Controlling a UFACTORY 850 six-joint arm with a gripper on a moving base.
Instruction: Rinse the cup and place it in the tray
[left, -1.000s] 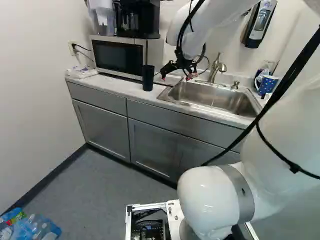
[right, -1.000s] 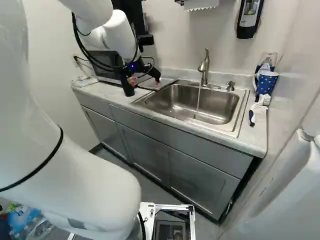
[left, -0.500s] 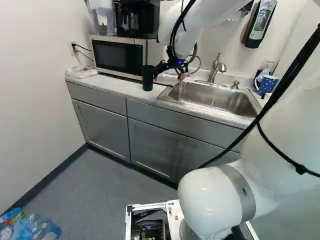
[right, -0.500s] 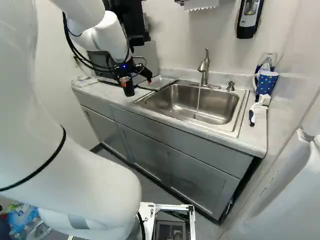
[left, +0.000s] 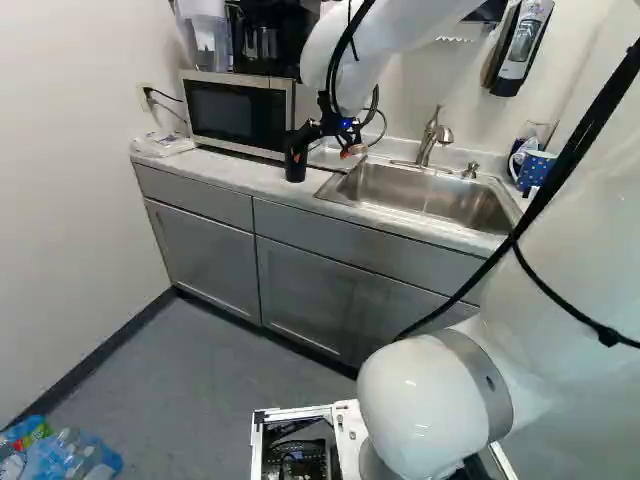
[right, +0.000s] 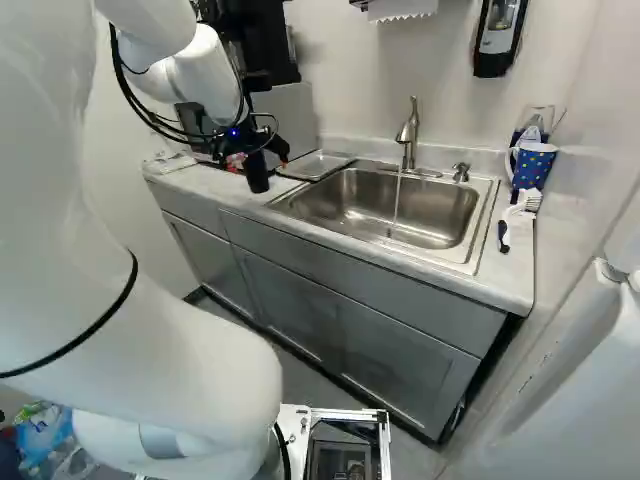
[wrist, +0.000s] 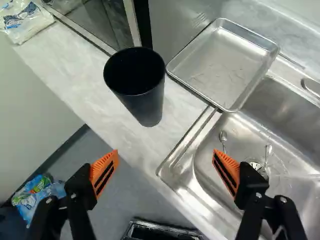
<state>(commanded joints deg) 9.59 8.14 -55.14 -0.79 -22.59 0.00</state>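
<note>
the task is at its opening stage, judging by how things lie: the dark cup stands upright on the bench, not in the tray, which lies just beside it with a corner over the rim of the sink. the gripper has its 2 orange-padded fingers well apart with nothing between them, and the cup is ahead, more to the side of 1 finger than centred. a thin stream of water runs from the faucet, so rinsing can follow once the cup is held. the grasp, the rinse and the placing all seem left to do. the gripper likely needs to line up and reach further before closing; an off-centre approach could knock the tall cup over.
</note>
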